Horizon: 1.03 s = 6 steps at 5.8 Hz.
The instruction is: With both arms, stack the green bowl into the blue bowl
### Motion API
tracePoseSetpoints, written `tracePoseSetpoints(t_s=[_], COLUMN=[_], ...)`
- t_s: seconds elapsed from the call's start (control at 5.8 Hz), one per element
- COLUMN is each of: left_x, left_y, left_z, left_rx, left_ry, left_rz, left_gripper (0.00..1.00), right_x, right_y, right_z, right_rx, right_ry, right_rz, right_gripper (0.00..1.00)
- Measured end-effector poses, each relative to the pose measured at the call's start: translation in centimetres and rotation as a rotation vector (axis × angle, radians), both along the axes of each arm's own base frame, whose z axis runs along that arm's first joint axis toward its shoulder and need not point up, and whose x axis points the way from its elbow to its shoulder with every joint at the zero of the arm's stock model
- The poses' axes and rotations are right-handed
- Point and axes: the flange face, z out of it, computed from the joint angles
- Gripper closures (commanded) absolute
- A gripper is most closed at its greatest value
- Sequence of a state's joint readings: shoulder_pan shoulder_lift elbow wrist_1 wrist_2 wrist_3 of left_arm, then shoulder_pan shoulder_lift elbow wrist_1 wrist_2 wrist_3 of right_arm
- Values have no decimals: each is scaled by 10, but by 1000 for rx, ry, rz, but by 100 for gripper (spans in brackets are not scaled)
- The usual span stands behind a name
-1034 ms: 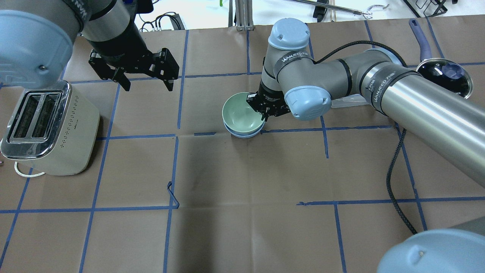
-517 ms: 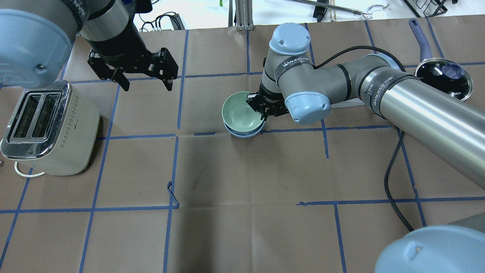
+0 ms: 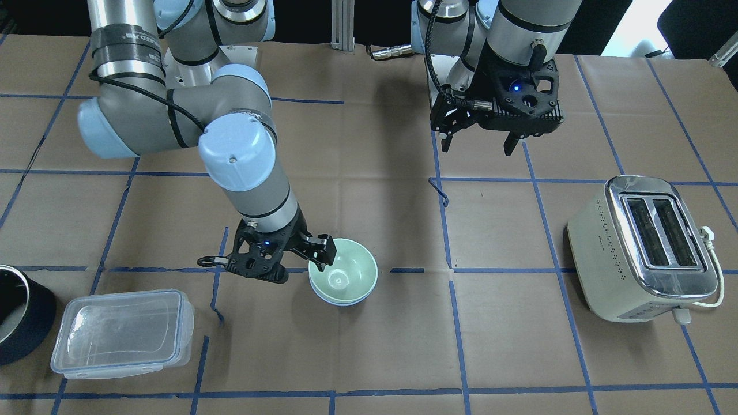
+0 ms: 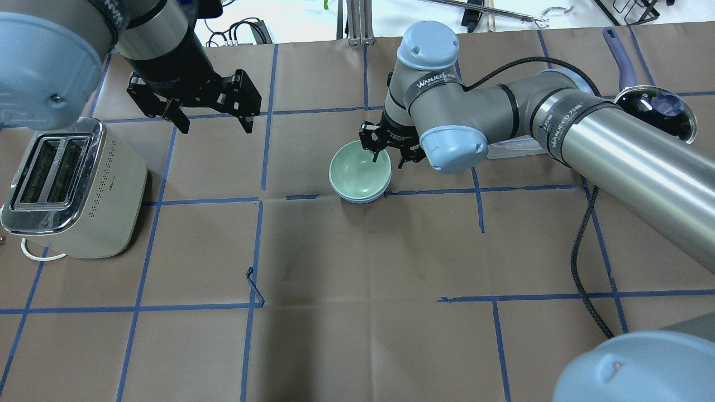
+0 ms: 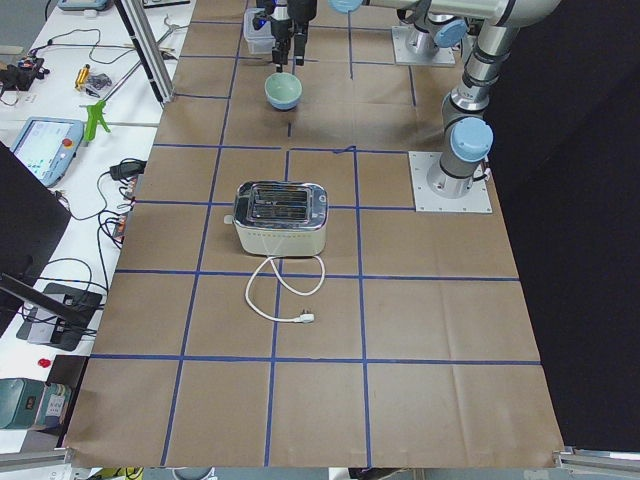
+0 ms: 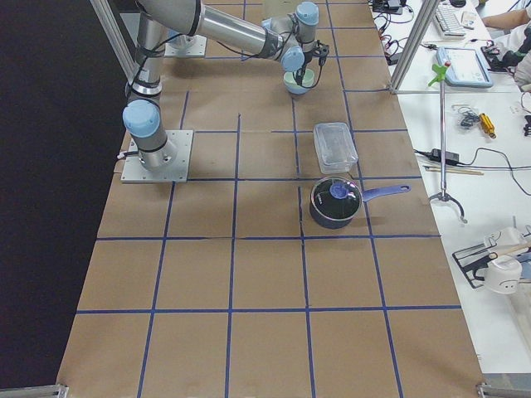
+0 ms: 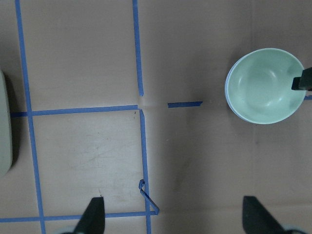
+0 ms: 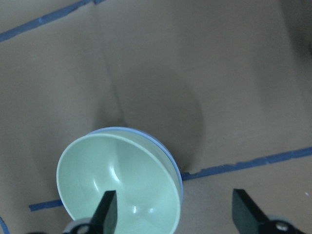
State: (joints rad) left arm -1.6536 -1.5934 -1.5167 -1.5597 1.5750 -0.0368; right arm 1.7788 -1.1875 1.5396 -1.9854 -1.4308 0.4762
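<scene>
The green bowl (image 4: 357,173) sits nested inside the blue bowl (image 4: 361,199), of which only a thin rim shows beneath it. In the front view the green bowl (image 3: 343,274) also rests in the blue bowl (image 3: 341,301). My right gripper (image 4: 387,159) is open, one finger over the green bowl's rim and the other outside it, holding nothing. The right wrist view shows the green bowl (image 8: 117,180) in the blue bowl (image 8: 168,151) below the spread fingers. My left gripper (image 4: 215,127) is open and empty, high and far left of the bowls (image 7: 263,85).
A cream toaster (image 4: 72,190) stands at the left. A clear plastic container (image 3: 121,334) and a dark pot (image 4: 656,111) lie on the right arm's side. A loose curl of blue tape (image 4: 254,285) sticks up mid-table.
My right gripper has opened and drawn up and back from the green bowl's rim. The green bowl has settled level in the blue bowl. The left arm has barely moved.
</scene>
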Motion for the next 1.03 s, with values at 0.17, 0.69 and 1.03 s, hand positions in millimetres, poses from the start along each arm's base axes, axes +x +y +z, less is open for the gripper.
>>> tracePoseSetpoints(t_s=[0.17,0.69,1.03], left_x=[0,-1,-1], left_y=[0,1,1], left_z=[0,1,0], left_rx=[0,-1,0], left_ry=[2,4,3], left_rz=[0,-2,-2], left_gripper=[2,2,2], right_x=[-31,-135,-141], right_y=[2,61,91], right_z=[46,143,161], right_rx=[33,143,173], right_ry=[14,104,133], right_rz=[34,160,176], right_gripper=[0,0,0])
